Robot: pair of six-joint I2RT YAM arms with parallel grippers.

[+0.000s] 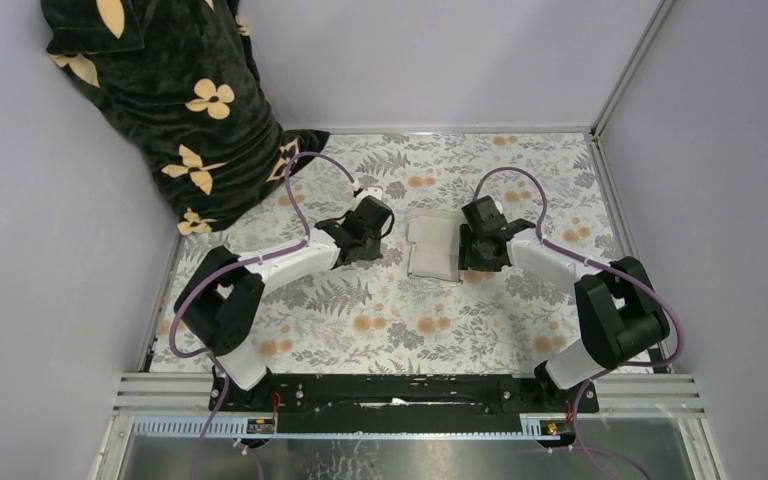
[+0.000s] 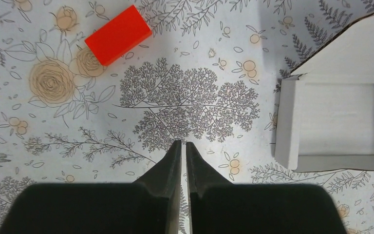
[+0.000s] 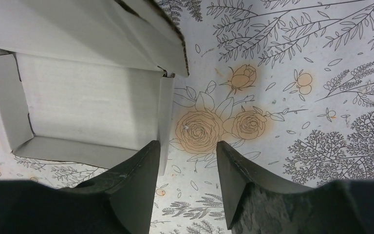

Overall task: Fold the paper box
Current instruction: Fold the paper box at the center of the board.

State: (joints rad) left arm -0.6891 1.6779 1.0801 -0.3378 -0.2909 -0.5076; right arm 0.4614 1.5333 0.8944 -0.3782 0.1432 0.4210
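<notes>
The paper box is judged half folded, walls raised but lid unclosed, left claw pressed together empty, right claw spread.

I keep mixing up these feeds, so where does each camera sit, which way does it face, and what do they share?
Top external: fixed above and behind the arms, looking down on the floral table; both arms show, left claw and right claw either side of the paper box.
Left wrist: on the left arm, looking down past its shut claw; red block upper left, paper box at right.
Right wrist: on the right arm, looking down past its open claw; paper box upper left.
Shared: all three show the paper box.
</notes>
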